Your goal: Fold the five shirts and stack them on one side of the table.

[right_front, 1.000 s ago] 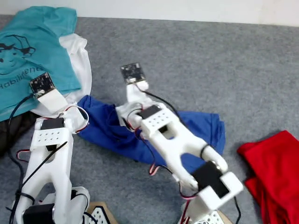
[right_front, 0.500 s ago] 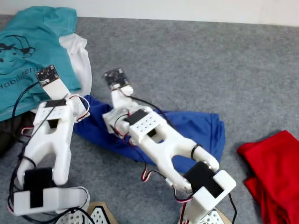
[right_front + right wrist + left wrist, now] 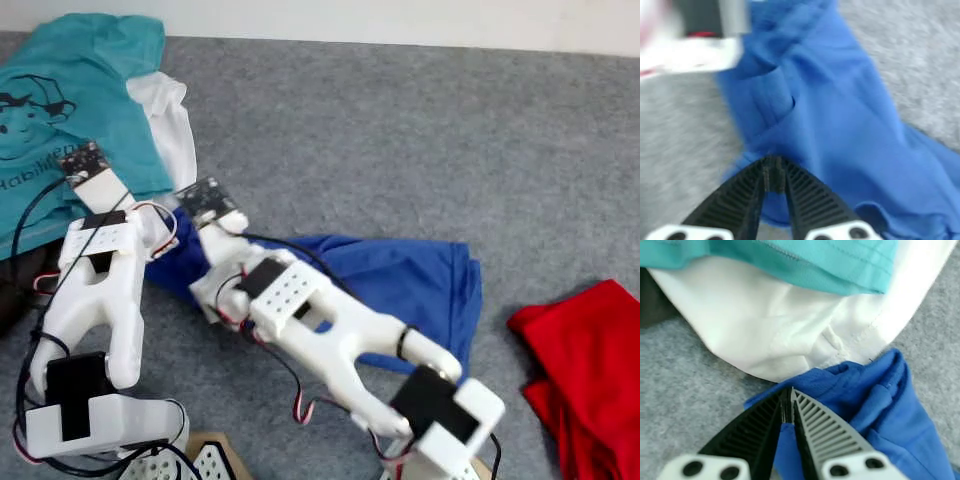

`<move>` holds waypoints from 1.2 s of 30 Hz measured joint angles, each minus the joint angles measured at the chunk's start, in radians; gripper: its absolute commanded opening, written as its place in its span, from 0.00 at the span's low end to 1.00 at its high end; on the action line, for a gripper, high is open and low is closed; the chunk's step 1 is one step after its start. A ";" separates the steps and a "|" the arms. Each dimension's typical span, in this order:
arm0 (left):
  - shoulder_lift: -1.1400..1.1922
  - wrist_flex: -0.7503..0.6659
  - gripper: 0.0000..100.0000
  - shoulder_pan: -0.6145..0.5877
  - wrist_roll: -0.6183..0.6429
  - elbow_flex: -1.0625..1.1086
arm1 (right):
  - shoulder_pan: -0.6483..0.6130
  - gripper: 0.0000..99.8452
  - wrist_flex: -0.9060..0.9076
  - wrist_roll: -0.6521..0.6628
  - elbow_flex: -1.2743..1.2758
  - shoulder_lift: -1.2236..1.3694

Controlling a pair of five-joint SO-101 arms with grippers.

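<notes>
A blue shirt (image 3: 400, 280) lies spread across the middle of the grey table. My left gripper (image 3: 788, 407) is shut on its crumpled left edge (image 3: 875, 405), just beside the white shirt (image 3: 775, 335). My right gripper (image 3: 773, 172) is shut on a fold of the same blue shirt (image 3: 840, 125), close to the left arm (image 3: 100, 290). The right arm (image 3: 330, 330) lies across the shirt's front part and hides it. A teal shirt (image 3: 70, 100) rests on the white shirt (image 3: 178, 135) at the back left. A red shirt (image 3: 590, 370) lies at the right edge.
A dark garment (image 3: 15, 290) peeks out at the left edge, under the teal shirt. Bare grey table (image 3: 430, 130) stretches behind the blue shirt and between it and the red one. A white wall runs along the far edge.
My right arm has swung to the left, with the blue shirt's left edge pulled toward the white shirt. The blue shirt now lies more stretched out.
</notes>
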 measured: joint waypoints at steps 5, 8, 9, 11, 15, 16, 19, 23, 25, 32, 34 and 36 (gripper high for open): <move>0.000 0.000 0.01 -0.014 0.003 0.000 | -0.031 0.01 0.003 0.000 0.089 -0.127; 0.000 0.000 0.01 -0.018 0.003 0.000 | -0.020 0.01 0.003 0.000 0.123 -0.192; 0.000 0.000 0.01 -0.018 0.003 0.000 | -0.008 0.01 0.003 0.000 0.133 -0.209; 0.000 0.000 0.01 -0.018 0.003 0.000 | 0.025 0.03 0.003 0.000 0.147 -0.227; 0.000 0.002 0.01 -0.018 0.003 0.000 | 0.057 0.18 0.003 0.000 0.170 -0.236; 0.000 0.009 0.01 -0.018 0.003 -0.002 | 0.044 0.21 0.003 0.000 0.176 -0.236; 0.000 0.028 0.01 -0.032 0.000 -0.020 | -0.009 0.22 -0.049 0.000 0.192 -0.236; 0.000 0.034 0.01 -0.089 0.009 -0.032 | -0.014 0.22 -0.140 0.000 0.192 -0.215; 0.000 0.034 0.01 -0.120 0.054 -0.032 | -0.012 0.22 -0.173 0.000 0.192 -0.164; 0.000 0.034 0.01 -0.183 0.146 -0.046 | -0.006 0.22 -0.198 0.000 0.014 0.044; 0.000 0.034 0.01 -0.187 0.150 -0.048 | -0.003 0.22 -0.198 0.000 -0.026 0.087; 0.000 0.034 0.01 -0.190 0.152 -0.048 | 0.003 0.22 -0.198 0.000 -0.048 0.106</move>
